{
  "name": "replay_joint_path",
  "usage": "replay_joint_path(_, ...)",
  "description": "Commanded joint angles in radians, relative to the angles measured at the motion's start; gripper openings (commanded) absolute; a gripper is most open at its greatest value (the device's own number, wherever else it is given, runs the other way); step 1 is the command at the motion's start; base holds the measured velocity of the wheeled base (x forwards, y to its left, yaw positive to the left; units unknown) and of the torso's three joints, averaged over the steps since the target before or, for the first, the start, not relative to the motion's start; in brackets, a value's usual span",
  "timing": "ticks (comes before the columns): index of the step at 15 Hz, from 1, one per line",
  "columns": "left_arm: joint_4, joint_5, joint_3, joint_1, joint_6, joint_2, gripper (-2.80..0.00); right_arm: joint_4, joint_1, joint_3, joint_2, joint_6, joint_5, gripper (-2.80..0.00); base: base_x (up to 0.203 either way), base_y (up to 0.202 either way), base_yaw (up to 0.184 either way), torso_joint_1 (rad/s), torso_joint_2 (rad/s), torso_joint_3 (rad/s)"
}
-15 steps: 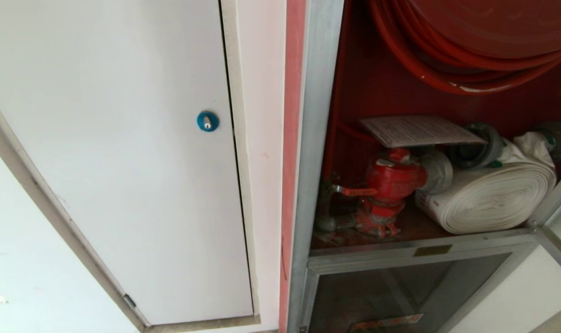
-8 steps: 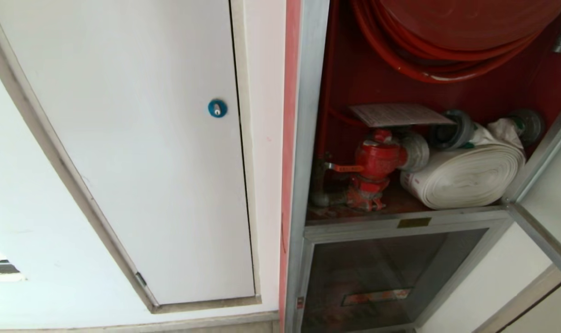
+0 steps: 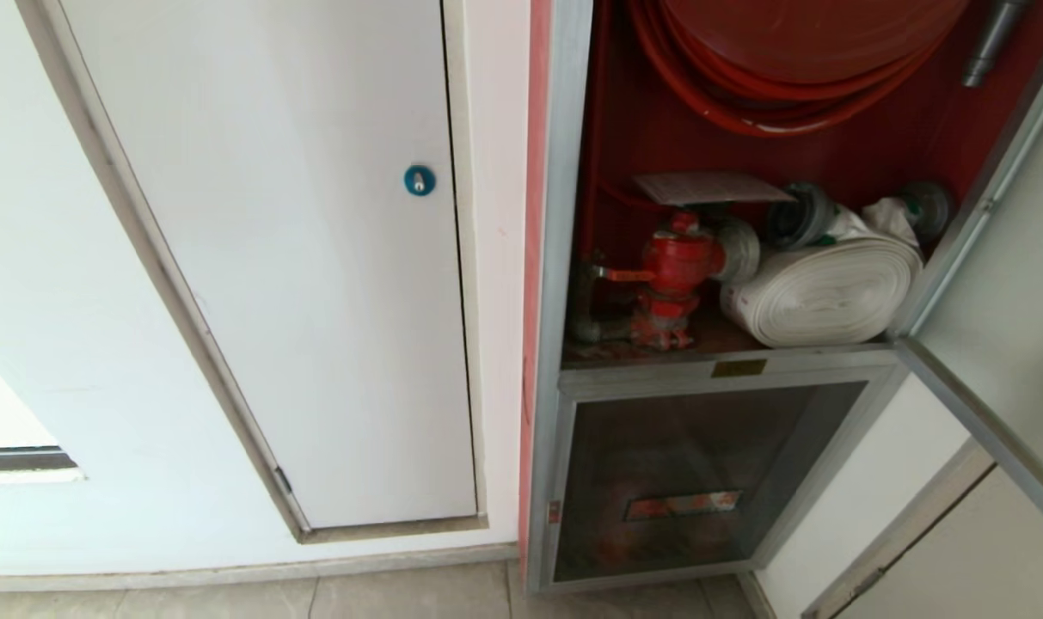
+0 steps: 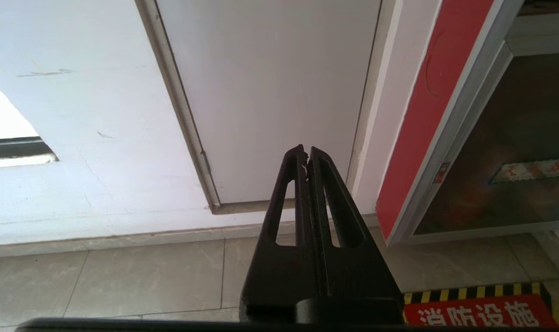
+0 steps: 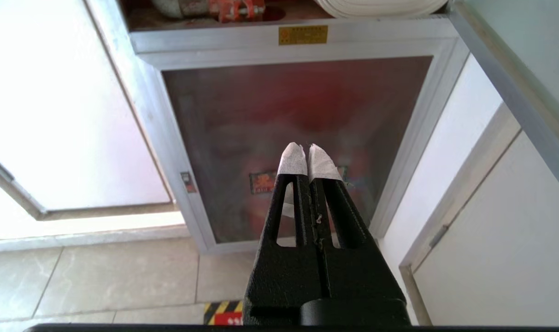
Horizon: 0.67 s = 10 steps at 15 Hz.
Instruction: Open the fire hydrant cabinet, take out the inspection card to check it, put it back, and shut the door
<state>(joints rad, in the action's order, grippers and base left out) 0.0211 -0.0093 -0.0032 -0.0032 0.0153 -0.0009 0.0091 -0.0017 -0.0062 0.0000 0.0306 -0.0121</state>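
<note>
Head view, cabinet: the fire hydrant cabinet (image 3: pixel 564 258) stands tall against the wall, its upper compartment open and red inside
Head view, card: the inspection card (image 3: pixel 710 187) lies flat on top of the red valve (image 3: pixel 671 262), long axis running left to right, one corner pointing out toward the opening
Head view, neighbours: the white rolled hose (image 3: pixel 822 292) lies on its side just right of the valve, touching it; the red hose reel (image 3: pixel 788 60) hangs above the card with open space between them
Head view, door: the door (image 3: pixel 994 344) is swung out on the right, its aluminium edge running down past the hose
Head view, surroundings: the white panel door (image 3: pixel 297 258) with a blue round lock (image 3: pixel 419 180) is to the left; the lower glass panel (image 3: pixel 702 473) with a red strip label sits under the shelf; neither arm shows

Left wrist view, pincer: the left gripper (image 4: pixel 306 152) is closed, tips together, holding nothing, in free air above the tiled floor (image 4: pixel 122 276), facing the white panel door's bottom corner

Right wrist view, pincer: the right gripper (image 5: pixel 308 152) is closed, its white-wrapped fingertips (image 5: pixel 292 161) pressed together and empty, facing the lower glass panel, clear of it
Right wrist view, edges: the shelf rail with a brass plate (image 5: pixel 303 34) is beyond the tips, the open door's frame off to one side
</note>
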Motion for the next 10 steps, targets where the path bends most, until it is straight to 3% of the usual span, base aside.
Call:
replay_joint_path(1,0.000,0.000,0.000,0.000,0.000,-0.001,-2.80,0.000,0.000,0.000,0.002,0.000,0.000,-2.80,-0.198,0.000,0.001,0.002,0.00,0.002)
replay_joint_path(10,0.000,0.000,0.000,0.000,0.000,-0.001,-2.80,-0.001,0.000,0.000,0.002,0.000,-0.002,-2.80,-0.196,0.000,0.001,0.002,0.00,0.003)
